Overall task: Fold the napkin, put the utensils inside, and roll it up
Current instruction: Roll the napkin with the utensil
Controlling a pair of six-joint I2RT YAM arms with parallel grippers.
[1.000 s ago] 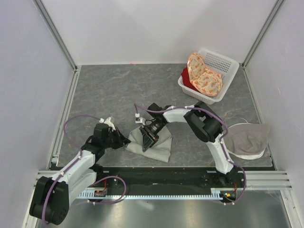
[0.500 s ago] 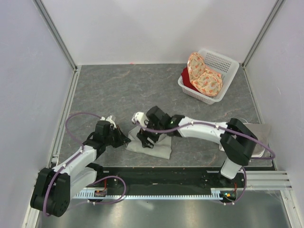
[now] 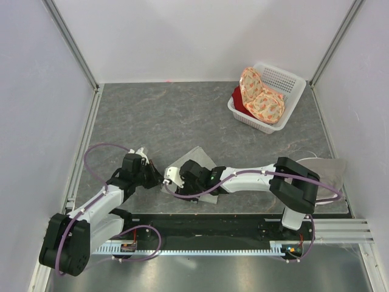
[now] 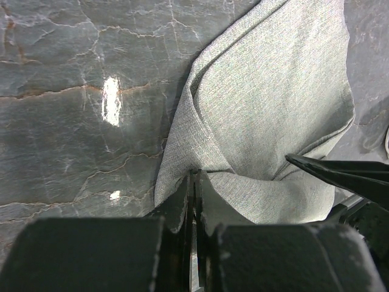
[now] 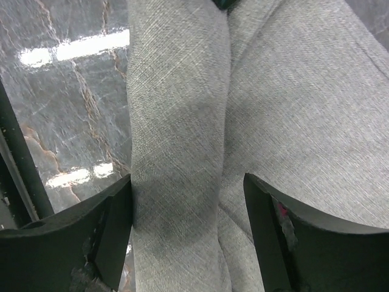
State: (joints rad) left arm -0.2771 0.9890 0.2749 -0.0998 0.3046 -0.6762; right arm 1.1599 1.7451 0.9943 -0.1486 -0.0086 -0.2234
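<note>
The sage-grey napkin (image 3: 199, 158) lies loosely folded near the table's front, between the two arms. In the left wrist view, my left gripper (image 4: 196, 181) is shut, pinching the napkin (image 4: 267, 103) at its near edge. My right gripper (image 3: 173, 180) reaches across from the right and hangs low over the cloth, close to my left gripper (image 3: 155, 177). In the right wrist view, the right gripper (image 5: 188, 210) is open, with a raised fold of napkin (image 5: 176, 121) between its fingers (image 5: 115, 225). A small dark green tip (image 5: 226, 3) shows at the fold's far end. The utensils are not in sight.
A white basket (image 3: 285, 82) at the back right holds orange floral cloths (image 3: 261, 100) and something red. A paler beige-grey cloth (image 3: 322, 173) lies at the right edge. Walls close in the marbled table (image 3: 152, 115) on three sides.
The right gripper has opened and turned nearly in place, its arm now stretched low. The napkin's far corner has come into sight. The left gripper stays put.
</note>
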